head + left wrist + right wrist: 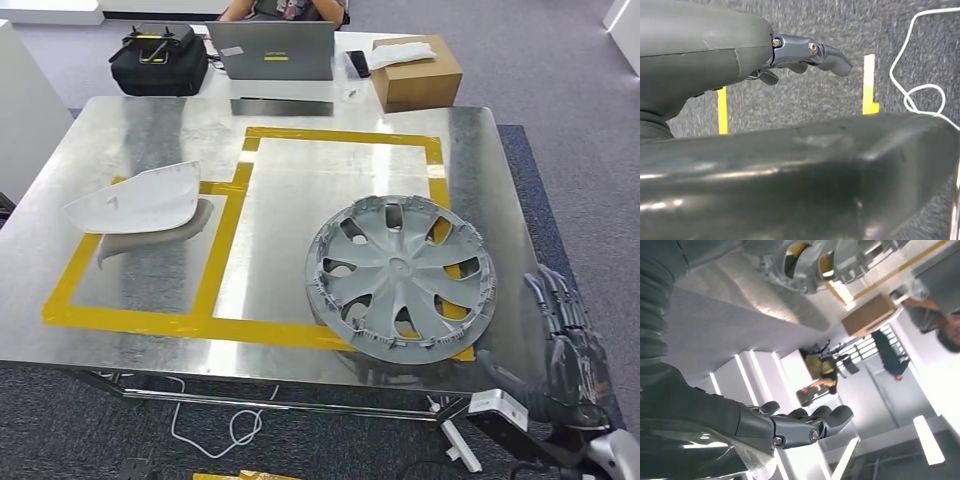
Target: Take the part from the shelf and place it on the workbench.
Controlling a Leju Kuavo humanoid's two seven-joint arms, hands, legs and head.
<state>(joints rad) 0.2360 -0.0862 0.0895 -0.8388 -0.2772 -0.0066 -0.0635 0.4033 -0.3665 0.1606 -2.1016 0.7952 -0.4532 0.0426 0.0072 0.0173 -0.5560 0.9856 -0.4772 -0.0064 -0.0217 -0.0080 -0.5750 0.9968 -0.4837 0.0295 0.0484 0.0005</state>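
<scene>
I see the grey wheel cover (401, 276) lying flat on the metal surface (136, 130), at its near right, overlapping the near strip of the yellow tape outline (226, 215) and close to the near edge. My right hand (567, 345) stands just off the surface's near right corner, well apart from the cover, its fingers (555, 300) spread and pointing up, gripping nothing. In the right wrist view the same fingers (821, 420) lie extended and bare, with the rim of the cover (810, 262) across from them.

My left hand (791, 55) hangs over grey carpet; its fingers (828, 57) reach out straight with nothing in them, near a white cable (919, 90) and yellow floor marks (869, 85).

On the left of the surface a white mirror shell (136, 200) rests across the far left corner of the smaller taped box, partly outside it. At the far edge stand a black bag (158, 62), an open grey laptop (272, 50) with a yellow label I cannot read, a dark phone (358, 62), and a cardboard box (416, 72) with white wrapping on top. A person (283, 10) sits behind the laptop.
</scene>
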